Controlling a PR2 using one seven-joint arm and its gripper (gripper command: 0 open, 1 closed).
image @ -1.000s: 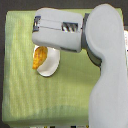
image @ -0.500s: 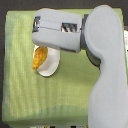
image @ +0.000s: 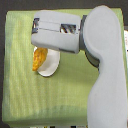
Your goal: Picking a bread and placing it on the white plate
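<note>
The bread (image: 39, 59), golden-orange and elongated, is along the left side of the white plate (image: 52, 66) in the exterior view. Its left edge reaches the plate's rim. My gripper (image: 50, 33) is a large grey block hovering directly over the top of the plate and the bread's upper end, hiding both. The fingers are not distinguishable from this angle, so their hold on the bread does not show. The bread looks to be still held in the gripper, coming down onto the plate.
A green cloth (image: 30, 100) covers the table. My thick grey arm (image: 105, 75) runs down the exterior view's right side and blocks that part of the table. The table's dark edges show at the top and left.
</note>
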